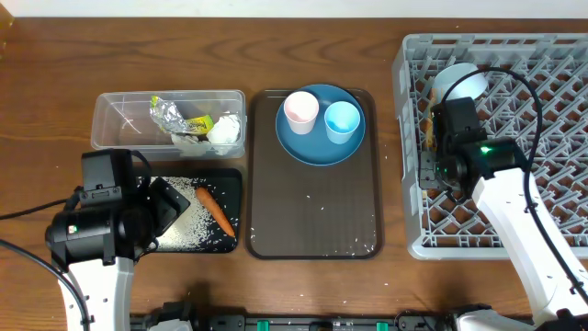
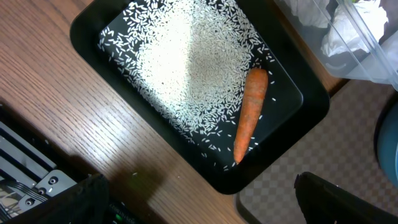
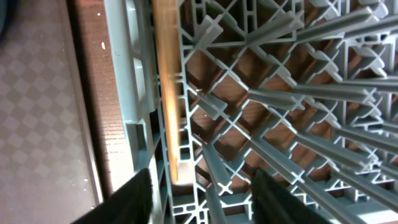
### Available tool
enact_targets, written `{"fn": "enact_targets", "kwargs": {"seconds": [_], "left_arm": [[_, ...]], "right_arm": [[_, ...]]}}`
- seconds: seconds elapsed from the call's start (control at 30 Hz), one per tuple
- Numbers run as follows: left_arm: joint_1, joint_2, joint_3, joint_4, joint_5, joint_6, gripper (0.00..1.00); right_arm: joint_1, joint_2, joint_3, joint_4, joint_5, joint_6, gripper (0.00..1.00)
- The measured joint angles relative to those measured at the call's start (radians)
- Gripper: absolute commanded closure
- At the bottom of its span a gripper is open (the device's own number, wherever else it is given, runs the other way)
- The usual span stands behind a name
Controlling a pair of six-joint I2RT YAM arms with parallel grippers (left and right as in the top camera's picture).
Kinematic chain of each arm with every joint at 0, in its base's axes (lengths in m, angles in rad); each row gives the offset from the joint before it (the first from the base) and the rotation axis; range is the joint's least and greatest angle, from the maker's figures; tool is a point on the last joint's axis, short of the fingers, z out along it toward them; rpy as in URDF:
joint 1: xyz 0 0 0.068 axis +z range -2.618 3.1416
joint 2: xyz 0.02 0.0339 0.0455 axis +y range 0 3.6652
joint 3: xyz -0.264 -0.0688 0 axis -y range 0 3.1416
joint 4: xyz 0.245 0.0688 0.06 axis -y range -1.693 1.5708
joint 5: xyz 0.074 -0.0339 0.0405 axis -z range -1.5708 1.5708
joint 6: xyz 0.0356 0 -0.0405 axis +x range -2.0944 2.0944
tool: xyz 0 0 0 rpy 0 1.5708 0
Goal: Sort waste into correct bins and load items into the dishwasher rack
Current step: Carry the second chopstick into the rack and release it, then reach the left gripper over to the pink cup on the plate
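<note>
Overhead, the whole counter [image 1: 55, 55] shows. One grey dishwasher rack [image 1: 551, 55] stands on the right. One brown serving tray [image 1: 312, 211] lies in the middle, with two bins to its left. The clear tub [image 1: 119, 119] holds one wad of silver foil [image 1: 167, 112], one yellow-green wrapper [image 1: 197, 122] and a clump of white tissues [image 1: 223, 131]. Just below it, the black tray [image 1: 234, 179] carries one carrot [image 1: 213, 211] lying on scattered rice [image 1: 184, 222].

On the serving tray sits one dark-blue plate [image 1: 317, 152]. Two cups stand upright on it, the pink cup [image 1: 301, 112] beside the light-blue cup [image 1: 342, 121]. A few stray grains dot the bare tray below. One pale-blue bowl [image 1: 461, 83] rests in the rack's upper left part.

Only the right wrist view shows the chopsticks [image 3: 166, 93] clearly. They lie lengthwise along the rack's left wall, down among the pegs. They read there as a single wooden strip, so I cannot tell the two sticks apart. From above they are a thin brown sliver, half hidden by the arm.

The right pincer [image 3: 200, 174] hangs over them, its jaws parted and clamping nothing.

The left wrist view gives the close detail of the grains and the carrot. It also shows the left pincer [image 2: 199, 180] spread wide and empty above the black tray's near corner.
</note>
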Motion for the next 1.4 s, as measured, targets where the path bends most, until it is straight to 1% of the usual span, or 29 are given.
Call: {"fn": "enact_targets", "kwargs": {"seconds": [0.27,0.33,0.43,0.53,0.57,0.6,0.77,0.9,0.97,1.0,1.03,1.07,1.17,1.3,1.4], "left_arm": [[0.0,0.0,0.0,0.0,0.0,0.0,0.02],[0.0,0.0,0.0,0.0,0.0,0.0,0.02],[0.0,0.0,0.0,0.0,0.0,0.0,0.02],[0.0,0.0,0.0,0.0,0.0,0.0,0.02],[0.0,0.0,0.0,0.0,0.0,0.0,0.02],[0.0,0.0,0.0,0.0,0.0,0.0,0.02],[0.0,0.0,0.0,0.011,0.001,-0.007,0.02],[0.0,0.0,0.0,0.142,0.008,-0.039,0.02],[0.0,0.0,0.0,0.164,0.018,-0.046,0.01],[0.0,0.0,0.0,0.163,0.035,-0.044,0.12],[0.0,0.0,0.0,0.171,0.061,-0.041,0.2],[-0.001,0.0,0.0,0.193,0.106,-0.026,0.24],[-0.043,0.011,0.0,0.246,0.208,0.001,0.25],[-0.169,0.069,0.003,0.264,0.261,0.014,0.26],[-0.271,0.164,0.048,0.262,0.259,0.01,0.34]], "right_arm": [[0.0,0.0,0.0,-0.008,0.0,0.0,0.46],[0.0,0.0,0.0,-0.008,0.0,0.001,0.43],[-0.001,0.0,0.0,-0.007,0.001,0.002,0.32],[-0.011,-0.006,0.005,-0.007,0.001,-0.001,0.29],[-0.021,-0.013,0.009,-0.007,0.001,0.001,0.13],[-0.029,-0.021,0.012,-0.006,0.003,0.007,0.01],[-0.087,-0.09,0.031,-0.03,0.005,0.009,0.01],[-0.09,-0.115,0.035,-0.052,0.004,0.01,0.01],[-0.091,-0.114,0.035,-0.053,0.005,0.01,0.01],[-0.091,-0.114,0.035,-0.054,0.005,0.01,0.01],[-0.091,-0.114,0.035,-0.054,0.005,0.01,0.01],[-0.091,-0.114,0.036,-0.053,0.005,0.01,0.01],[-0.091,-0.114,0.036,-0.055,0.005,0.01,0.01],[-0.091,-0.114,0.036,-0.055,0.005,0.01,0.01],[-0.091,-0.114,0.036,-0.056,0.005,0.01,0.01]]}}
